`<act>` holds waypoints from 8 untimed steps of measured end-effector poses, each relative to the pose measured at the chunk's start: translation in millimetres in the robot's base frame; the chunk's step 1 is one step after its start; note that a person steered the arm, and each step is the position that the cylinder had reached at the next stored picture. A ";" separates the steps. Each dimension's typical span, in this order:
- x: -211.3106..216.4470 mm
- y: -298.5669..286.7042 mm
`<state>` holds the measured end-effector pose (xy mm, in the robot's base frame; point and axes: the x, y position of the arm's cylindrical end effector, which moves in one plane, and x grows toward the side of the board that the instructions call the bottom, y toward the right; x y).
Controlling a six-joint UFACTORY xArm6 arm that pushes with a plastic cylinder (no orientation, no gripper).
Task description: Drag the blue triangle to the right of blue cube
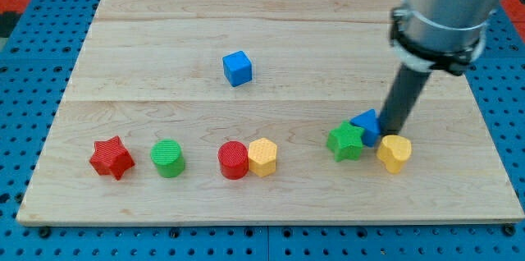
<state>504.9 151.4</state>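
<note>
The blue triangle [366, 125] lies at the lower right of the wooden board [164, 39], touching the green star [345, 141] on its left and just above the yellow heart [394, 153]. My tip [392, 131] is right against the triangle's right side, above the yellow heart. The blue cube [237, 68] sits alone in the upper middle, well to the triangle's upper left.
A red star [111, 157], a green cylinder [167, 158], a red cylinder [233, 160] and a yellow hexagon [262, 157] stand in a row along the lower left. The arm's grey body [447, 11] hangs over the upper right.
</note>
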 end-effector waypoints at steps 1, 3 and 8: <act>7.4 62.4; 2.0 -21.5; -107.7 -91.4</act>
<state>397.2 60.0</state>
